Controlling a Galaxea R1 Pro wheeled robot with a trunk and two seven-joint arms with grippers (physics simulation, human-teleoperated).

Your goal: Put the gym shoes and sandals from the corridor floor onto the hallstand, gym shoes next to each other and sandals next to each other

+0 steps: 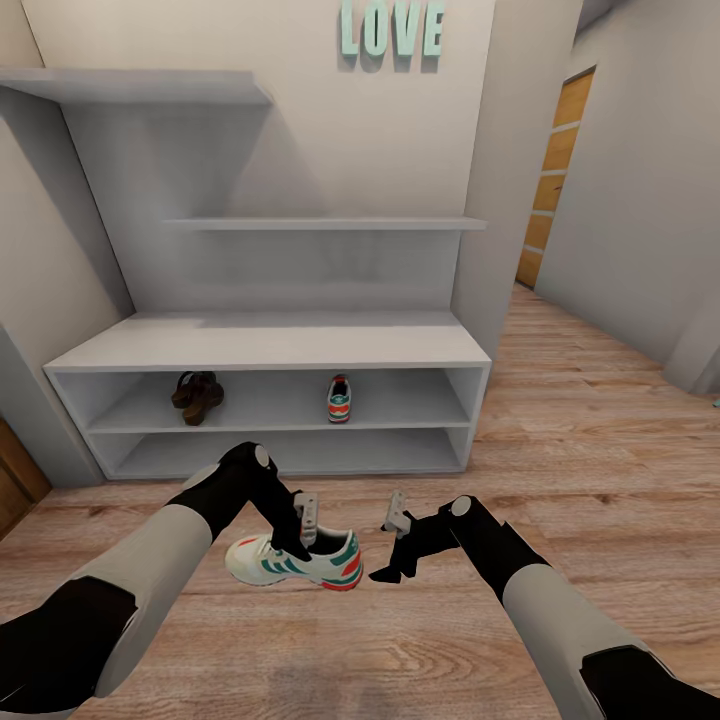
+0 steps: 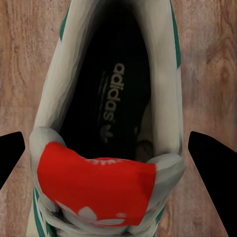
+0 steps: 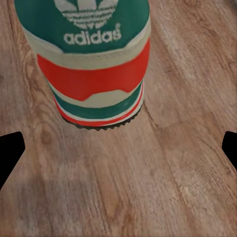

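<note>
The left gripper (image 2: pixel 118 148) hangs spread open over the white lace-up sneaker with teal and red-orange trim (image 1: pixel 295 562) on the wood-plank floor (image 1: pixel 560 420) — light, soft-walled — probably best pinched across its firmer padded collar.

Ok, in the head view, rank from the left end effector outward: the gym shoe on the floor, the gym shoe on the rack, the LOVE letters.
1. Gym shoe on the floor, directly under the left end effector.
2. Gym shoe on the rack, upper open shelf, right of the sandals.
3. LOVE letters, high on the wall.
</note>
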